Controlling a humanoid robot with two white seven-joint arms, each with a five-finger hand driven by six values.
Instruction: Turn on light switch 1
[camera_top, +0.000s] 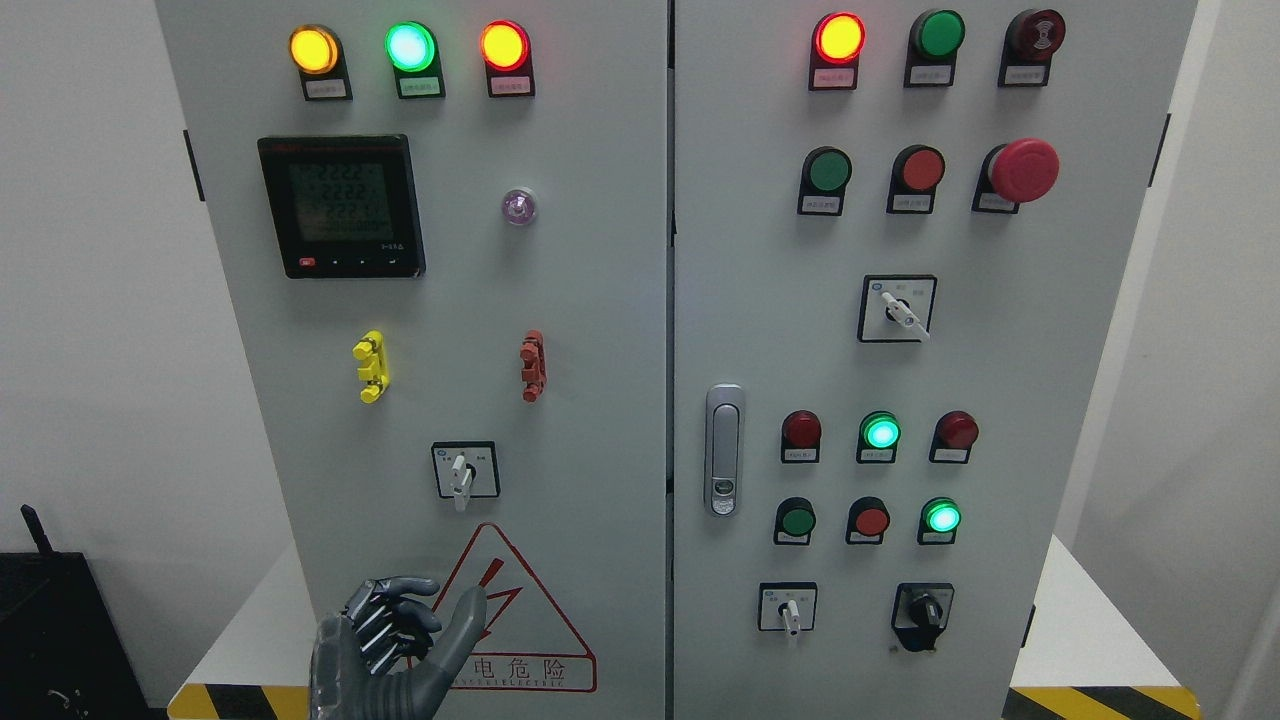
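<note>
A grey electrical cabinet (600, 300) with two doors fills the view. On the left door a small white-handled rotary switch (462, 475) sits in a black-framed plate, its handle pointing down. My left hand (435, 618) is low on that door, below and a little left of the switch, over the red warning triangle (520, 630). Its fingers are curled in and the thumb sticks up; it holds nothing and does not touch the switch. No label numbers are legible, so I cannot tell which switch is number 1. My right hand does not show.
The right door carries similar white rotary switches (900, 312) (790, 610), a black knob (922, 610), a red mushroom stop button (1022, 170), lit lamps and push buttons, and a door latch (724, 450). The left door has a meter display (342, 205) and yellow (371, 366) and red (533, 366) clips.
</note>
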